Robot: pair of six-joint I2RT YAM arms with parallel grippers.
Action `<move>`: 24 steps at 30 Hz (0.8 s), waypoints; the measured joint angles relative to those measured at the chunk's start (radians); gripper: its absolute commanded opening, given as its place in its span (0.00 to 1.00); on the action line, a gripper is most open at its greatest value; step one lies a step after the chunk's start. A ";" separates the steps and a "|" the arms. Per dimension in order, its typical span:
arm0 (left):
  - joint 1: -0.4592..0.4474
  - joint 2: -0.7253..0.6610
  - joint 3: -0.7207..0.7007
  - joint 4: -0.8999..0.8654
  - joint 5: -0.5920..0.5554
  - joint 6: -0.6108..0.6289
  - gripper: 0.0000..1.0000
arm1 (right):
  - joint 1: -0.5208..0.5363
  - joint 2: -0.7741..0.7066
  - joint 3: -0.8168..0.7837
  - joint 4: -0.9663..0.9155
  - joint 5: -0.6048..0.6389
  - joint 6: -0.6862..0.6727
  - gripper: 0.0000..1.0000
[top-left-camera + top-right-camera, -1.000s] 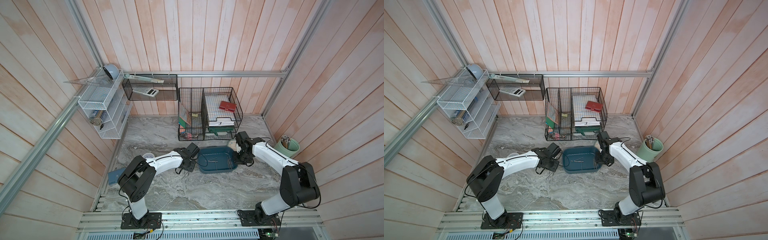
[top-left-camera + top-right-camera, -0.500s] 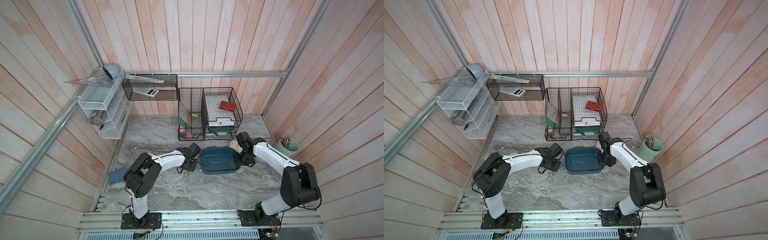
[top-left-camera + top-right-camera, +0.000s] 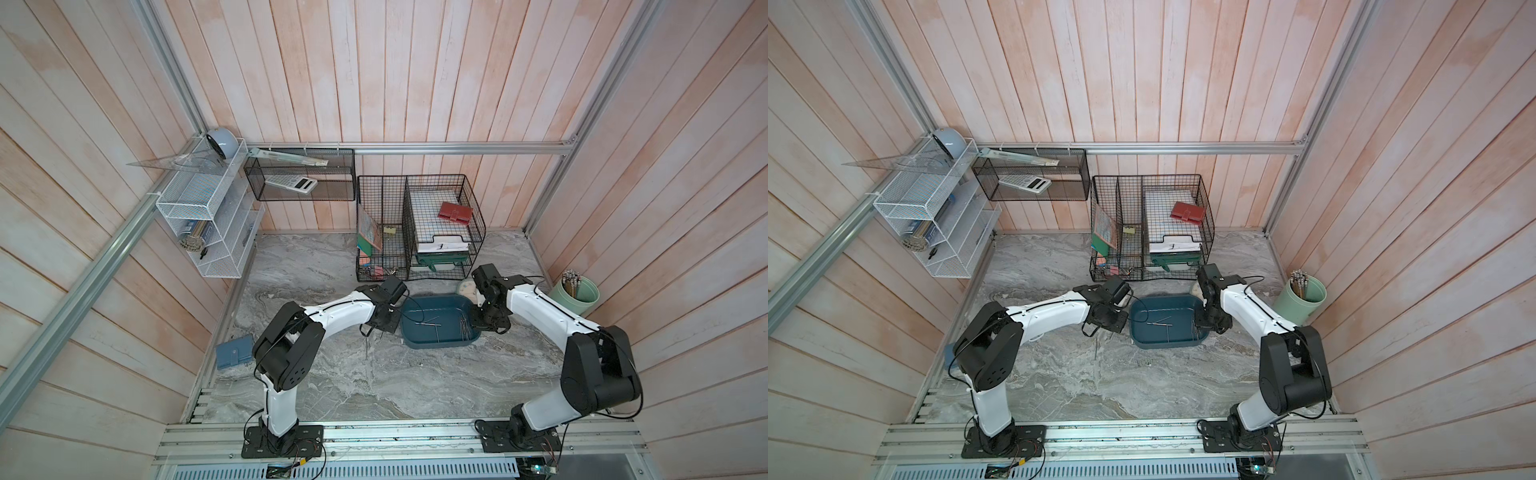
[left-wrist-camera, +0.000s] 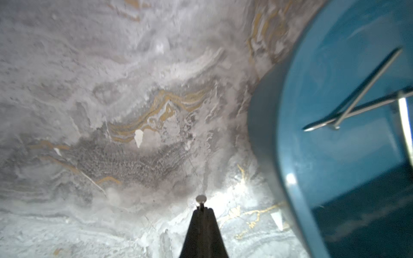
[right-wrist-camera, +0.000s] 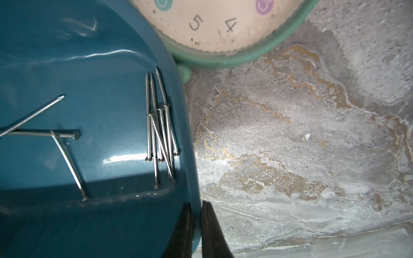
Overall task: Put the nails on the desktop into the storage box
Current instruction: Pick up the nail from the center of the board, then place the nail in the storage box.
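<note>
1. One nail (image 4: 201, 198) is pinched in the left hand (image 4: 202, 211), whose fingertips are pressed together on it. Only the round head shows beyond them, so the shank probably runs in line with the fingers, though its length is hidden.
2. About nine more nails already lie in the storage box (image 3: 434, 345). A bundle (image 5: 161, 129) lies along the wall on the right arm's side, and three loose ones (image 5: 44, 134) cross mid-floor.
3. Sitting on the marble worktop (image 3: 374, 386) between the two arms, the box has its near wall just beside the left hand, on the side toward the right arm.
4. Straddling the opposite rim, the right hand (image 5: 196, 215) pinches the box wall with one finger inside and one outside, probably to steady it.
5. Judging by this, the left hand is both the nearer and the loaded one. Its move is a short lift over the rim toward the right arm, then a release above the bare blue floor.
</note>
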 measured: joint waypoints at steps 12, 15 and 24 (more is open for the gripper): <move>-0.079 -0.136 0.381 -0.117 0.044 -0.012 0.00 | 0.002 0.000 0.000 0.000 -0.004 -0.003 0.00; -0.110 -0.016 0.475 -0.098 0.069 -0.021 0.20 | 0.002 0.000 -0.001 0.001 -0.006 -0.004 0.00; -0.107 0.196 0.526 -0.135 0.082 -0.059 0.74 | 0.002 -0.005 -0.006 0.003 -0.010 -0.005 0.00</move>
